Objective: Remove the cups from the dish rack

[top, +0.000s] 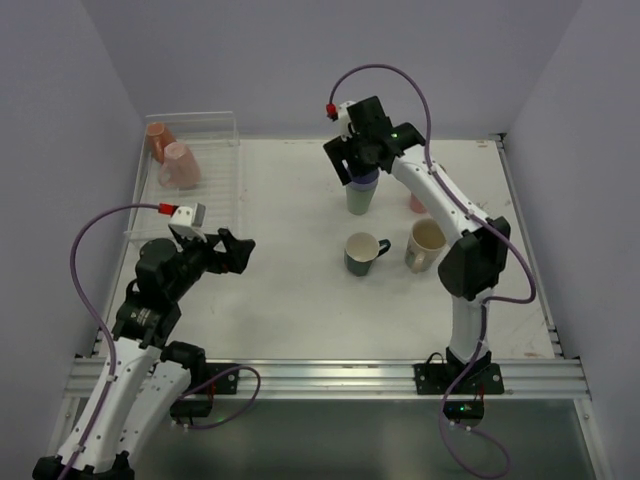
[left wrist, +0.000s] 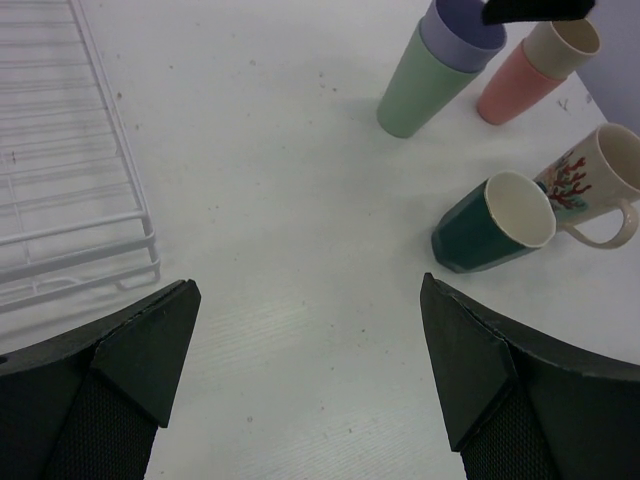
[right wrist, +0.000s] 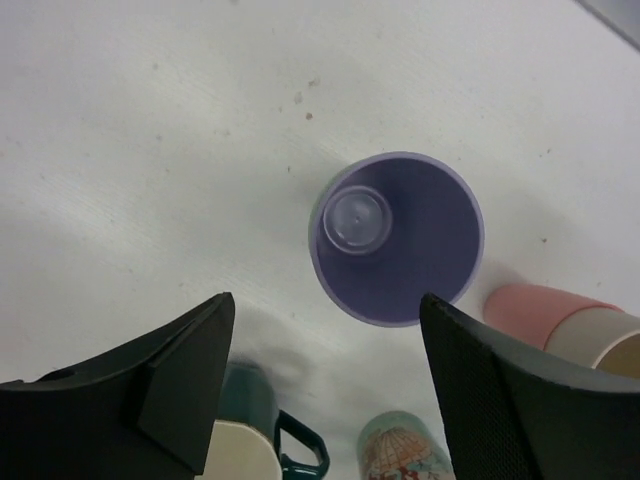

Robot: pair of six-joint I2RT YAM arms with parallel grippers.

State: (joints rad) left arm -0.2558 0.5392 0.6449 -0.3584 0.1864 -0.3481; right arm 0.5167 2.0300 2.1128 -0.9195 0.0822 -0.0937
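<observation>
The dish rack (top: 222, 170) (left wrist: 70, 180) stands at the far left with an orange cup (top: 158, 138) and a pink cup (top: 180, 166) lying in it. On the table a purple cup (top: 366, 178) (right wrist: 400, 240) (left wrist: 460, 30) sits nested in a green cup (top: 360, 200) (left wrist: 420, 85). My right gripper (top: 353, 165) (right wrist: 325, 300) hangs open just above the purple cup, holding nothing. Nearby stand a dark green mug (top: 362, 254) (left wrist: 490, 225) (right wrist: 250, 410) and a cream mug (top: 425, 245) (left wrist: 600, 180). My left gripper (top: 235, 250) (left wrist: 310, 290) is wide open over bare table beside the rack.
A pink cup with a beige cup (left wrist: 565, 42) (right wrist: 600, 335) nested in it (left wrist: 515, 85) (right wrist: 530, 305) lies behind the right arm. The rack's clear wall (top: 195, 125) rises at the back left.
</observation>
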